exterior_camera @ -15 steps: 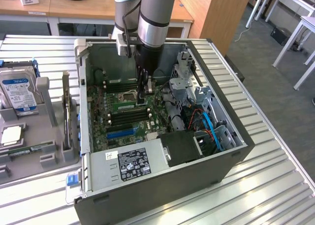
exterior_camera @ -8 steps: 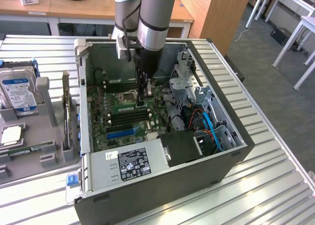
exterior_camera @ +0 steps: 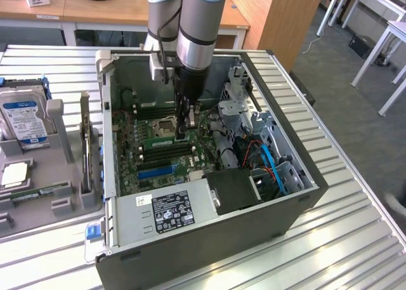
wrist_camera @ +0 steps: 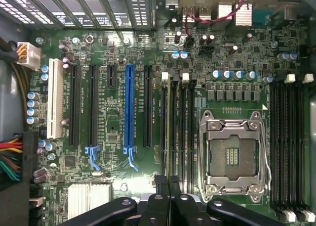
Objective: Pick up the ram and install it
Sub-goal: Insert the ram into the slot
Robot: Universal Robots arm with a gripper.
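Tool (wrist_camera: pixel 168 184) closed, fingers together, ram stick held, low over motherboard (wrist_camera: pixel 123 181) at frame centre, pressing above memory slots (wrist_camera: pixel 177 132) beside CPU socket (wrist_camera: pixel 232 154), probably to seat ram.

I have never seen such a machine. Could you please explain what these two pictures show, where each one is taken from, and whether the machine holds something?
The machine is a robot arm with a pincer at its end. The exterior view is taken by a camera standing apart. It shows the arm reaching down into an open computer case that lies on a ribbed metal table. Beside the case, a grey tray holds a hard drive.

The wrist view is taken by a camera on the arm, looking straight down at the green motherboard. The dark pincer is shut, just over the long black memory slots next to the silver processor socket. It pinches a memory stick.
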